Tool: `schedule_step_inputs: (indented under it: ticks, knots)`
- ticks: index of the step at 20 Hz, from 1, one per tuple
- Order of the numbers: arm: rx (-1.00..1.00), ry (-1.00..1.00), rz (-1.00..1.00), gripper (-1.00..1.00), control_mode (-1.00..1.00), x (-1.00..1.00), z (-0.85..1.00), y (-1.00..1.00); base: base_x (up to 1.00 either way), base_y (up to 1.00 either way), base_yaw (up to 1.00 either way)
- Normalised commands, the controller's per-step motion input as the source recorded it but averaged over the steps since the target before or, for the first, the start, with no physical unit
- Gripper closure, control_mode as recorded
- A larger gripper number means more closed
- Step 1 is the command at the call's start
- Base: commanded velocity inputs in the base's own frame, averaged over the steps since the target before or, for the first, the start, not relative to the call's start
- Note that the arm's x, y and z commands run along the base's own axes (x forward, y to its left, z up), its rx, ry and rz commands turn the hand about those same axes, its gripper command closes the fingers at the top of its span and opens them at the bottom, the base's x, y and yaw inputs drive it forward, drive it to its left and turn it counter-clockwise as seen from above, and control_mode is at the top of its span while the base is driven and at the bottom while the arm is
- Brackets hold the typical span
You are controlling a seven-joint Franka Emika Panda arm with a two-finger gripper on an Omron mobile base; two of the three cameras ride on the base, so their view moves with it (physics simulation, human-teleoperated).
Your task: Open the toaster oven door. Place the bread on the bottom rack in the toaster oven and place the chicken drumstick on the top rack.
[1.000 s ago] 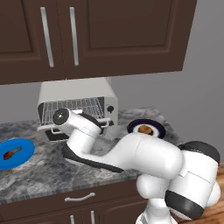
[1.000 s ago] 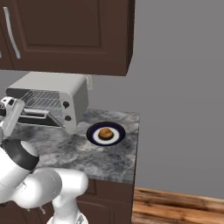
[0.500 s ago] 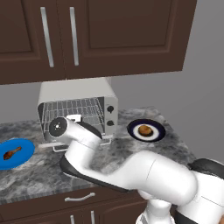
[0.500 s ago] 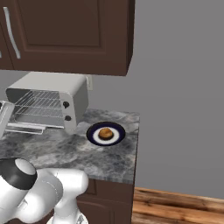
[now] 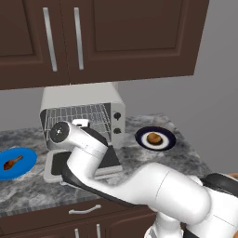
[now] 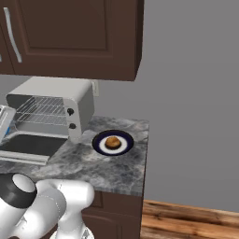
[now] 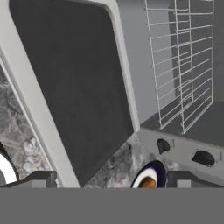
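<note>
toaster oven door (image 7: 74, 87) lies flat open. hand (image 7: 109, 178) fingers apart, empty. bread (image 6: 112, 142) looks light and soft; pinch gently across its round sides on the plate (image 6: 99, 144).

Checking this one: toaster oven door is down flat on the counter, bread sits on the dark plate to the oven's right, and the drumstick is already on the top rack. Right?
Not quite: the chicken drumstick lies on the blue plate left of the toaster oven, as the left base view shows. The toaster oven door is down, and the bread is on the dark plate.
</note>
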Motion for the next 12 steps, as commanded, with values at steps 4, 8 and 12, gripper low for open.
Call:
schedule_step_inputs:
  ticks: [4, 8, 12]
  knots:
    - [0.03, -0.03, -0.24, -1.00, -1.00, 0.08, 0.02, 0.00, 0.00, 0.00, 0.00]
    - [0.10, -0.13, -0.40, -1.00, -1.00, 0.05, 0.00, 0.00, 0.00, 0.00, 0.00]
    - [0.27, -0.17, -0.36, -1.00, -1.00, 0.06, 0.00, 0.09, 0.00, 0.00, 0.00]
